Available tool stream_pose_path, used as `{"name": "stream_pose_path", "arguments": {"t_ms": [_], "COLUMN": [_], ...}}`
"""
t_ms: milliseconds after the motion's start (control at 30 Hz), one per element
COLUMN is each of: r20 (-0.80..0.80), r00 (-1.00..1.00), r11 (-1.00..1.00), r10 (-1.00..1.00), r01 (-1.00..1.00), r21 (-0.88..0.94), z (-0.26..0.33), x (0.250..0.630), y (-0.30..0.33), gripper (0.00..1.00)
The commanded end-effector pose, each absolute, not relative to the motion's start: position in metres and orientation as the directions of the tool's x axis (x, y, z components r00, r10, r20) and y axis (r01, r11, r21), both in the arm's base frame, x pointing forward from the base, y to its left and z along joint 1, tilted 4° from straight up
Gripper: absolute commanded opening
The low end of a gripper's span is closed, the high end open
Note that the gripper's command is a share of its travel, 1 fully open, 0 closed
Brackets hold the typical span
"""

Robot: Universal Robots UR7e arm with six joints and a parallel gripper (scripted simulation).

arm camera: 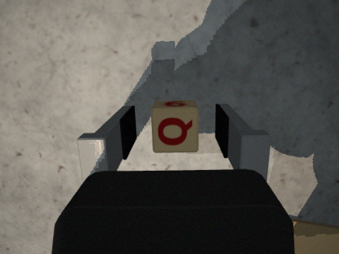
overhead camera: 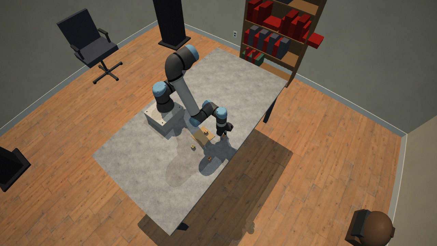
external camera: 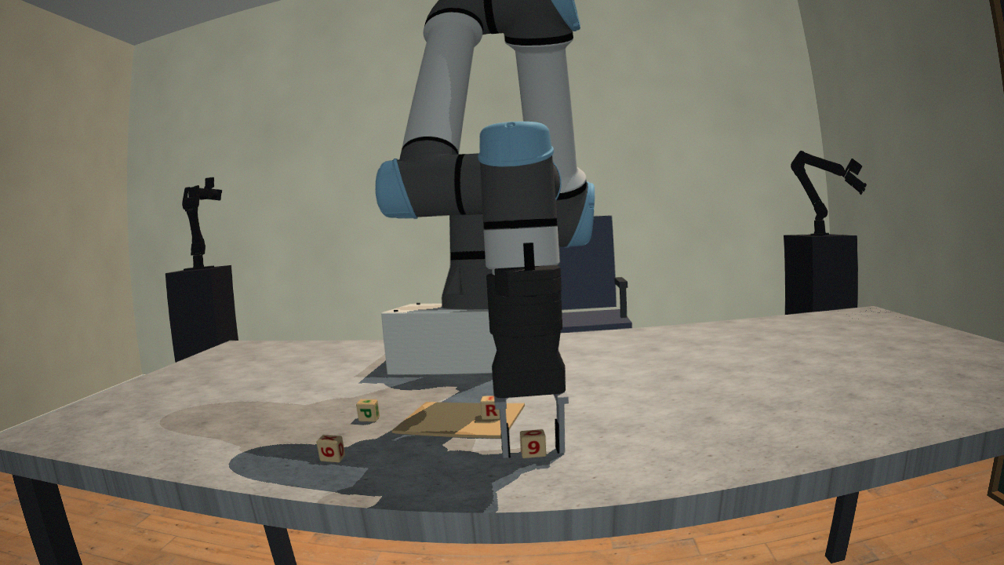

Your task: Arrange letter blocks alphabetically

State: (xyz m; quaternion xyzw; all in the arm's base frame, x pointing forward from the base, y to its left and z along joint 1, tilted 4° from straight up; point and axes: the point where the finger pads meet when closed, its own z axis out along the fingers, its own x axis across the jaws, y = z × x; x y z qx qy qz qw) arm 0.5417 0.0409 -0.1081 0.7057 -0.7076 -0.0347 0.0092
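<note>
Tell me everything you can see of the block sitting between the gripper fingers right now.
The block is a small pale wooden-looking cube with red markings: a Q on top in the wrist view, a 9 on the side facing the exterior camera. It rests flat on the grey table, beside the tan mat and off it. The open gripper straddles it, one finger on each side with a gap at both, so nothing grips it. The arm's shadow partly surrounds it.

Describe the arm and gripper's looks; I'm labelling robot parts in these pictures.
The arm has light grey tube links, dark grey joint housings and blue round end caps. The gripper has a boxy black body and two thin grey fingers with black pads. No cables or markings show.
</note>
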Motion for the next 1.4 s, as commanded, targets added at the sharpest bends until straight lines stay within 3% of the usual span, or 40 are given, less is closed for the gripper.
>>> {"name": "stream_pose_path", "arguments": {"t_ms": [0,1033,1067,1367], "r20": [-0.036,-0.036,-0.036,-0.036], "r00": [-0.002,-0.002,-0.002,-0.002], "r11": [0.000,0.000,0.000,0.000], "r10": [-0.999,-0.999,-0.999,-0.999], "r01": [-0.998,-0.998,-0.998,-0.998], "r21": [0.060,0.060,0.060,0.060], "z": [-0.1084,-0.1082,-0.1082,-0.1082], "x": [0.5415,0.5414,0.5414,0.5414], "y": [0.0424,0.0424,0.0424,0.0424], "gripper": [1.00,1.00,0.79,0.79]}}
